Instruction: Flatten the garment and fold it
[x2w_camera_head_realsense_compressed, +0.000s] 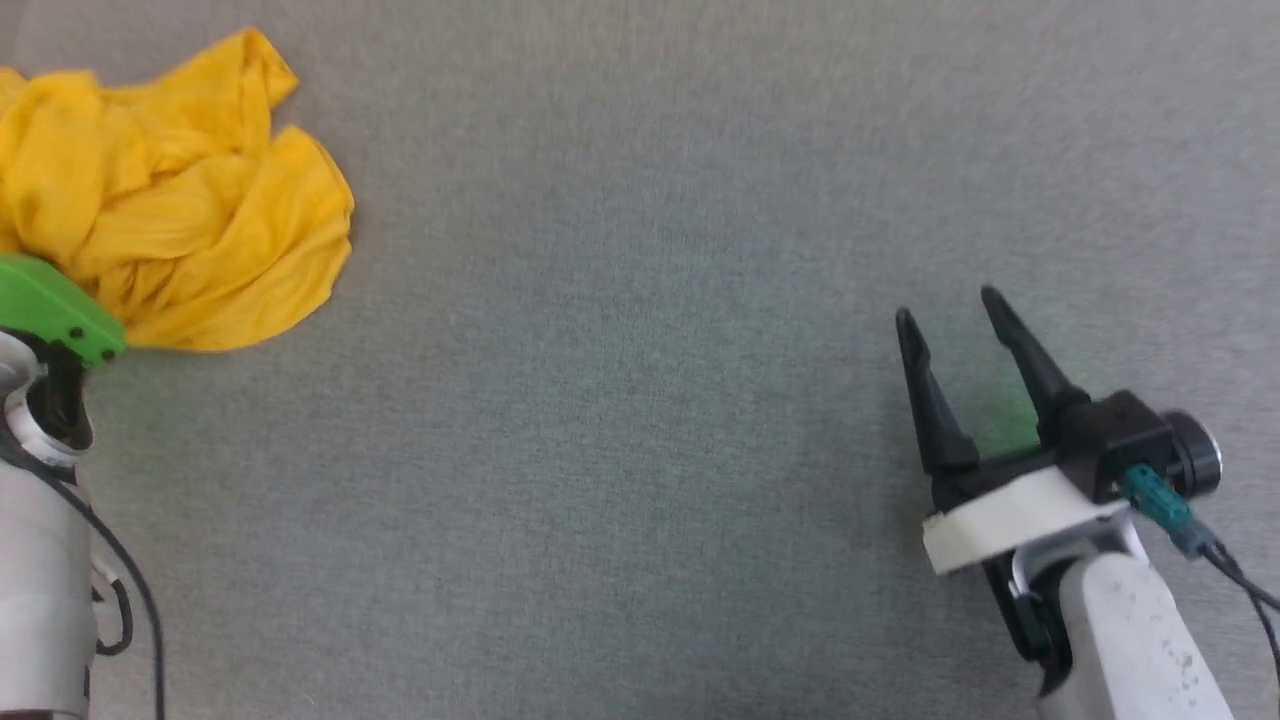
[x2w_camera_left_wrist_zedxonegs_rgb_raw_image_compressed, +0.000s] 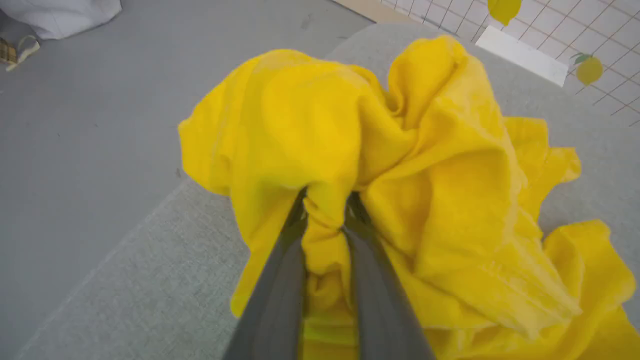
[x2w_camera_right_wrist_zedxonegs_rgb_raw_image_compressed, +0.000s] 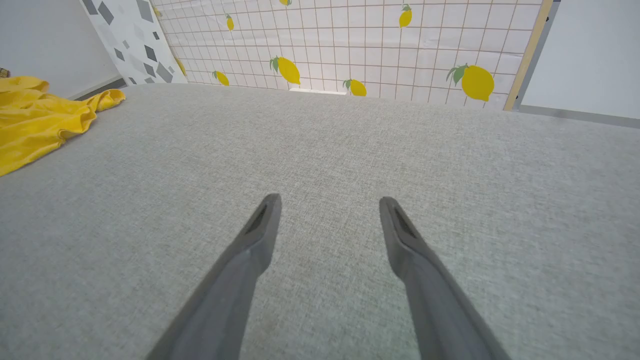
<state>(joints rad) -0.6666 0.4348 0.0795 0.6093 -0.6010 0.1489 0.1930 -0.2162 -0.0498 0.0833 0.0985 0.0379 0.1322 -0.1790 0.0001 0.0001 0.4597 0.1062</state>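
Note:
The bright yellow garment (x2w_camera_head_realsense_compressed: 170, 200) lies crumpled in a heap at the far left of the grey fabric surface (x2w_camera_head_realsense_compressed: 640, 400); none of its print shows. My left gripper (x2w_camera_left_wrist_zedxonegs_rgb_raw_image_compressed: 325, 210) is shut on a fold of the garment (x2w_camera_left_wrist_zedxonegs_rgb_raw_image_compressed: 400, 175), its fingers (x2w_camera_left_wrist_zedxonegs_rgb_raw_image_compressed: 280, 280) pinching the cloth near the surface's left edge. In the head view, the left arm's green wrist cover (x2w_camera_head_realsense_compressed: 50, 310) overlaps the heap's near side. My right gripper (x2w_camera_head_realsense_compressed: 950, 305) hovers open at the right with nothing between its fingers (x2w_camera_right_wrist_zedxonegs_rgb_raw_image_compressed: 260, 235). The garment (x2w_camera_right_wrist_zedxonegs_rgb_raw_image_compressed: 35, 125) lies far to its left.
The grey surface (x2w_camera_right_wrist_zedxonegs_rgb_raw_image_compressed: 320, 175) ends at a back edge before a lemon-print tiled panel (x2w_camera_right_wrist_zedxonegs_rgb_raw_image_compressed: 375, 40). On the left, the surface drops to a grey floor (x2w_camera_left_wrist_zedxonegs_rgb_raw_image_compressed: 75, 125), where a white bundle (x2w_camera_left_wrist_zedxonegs_rgb_raw_image_compressed: 60, 15) lies.

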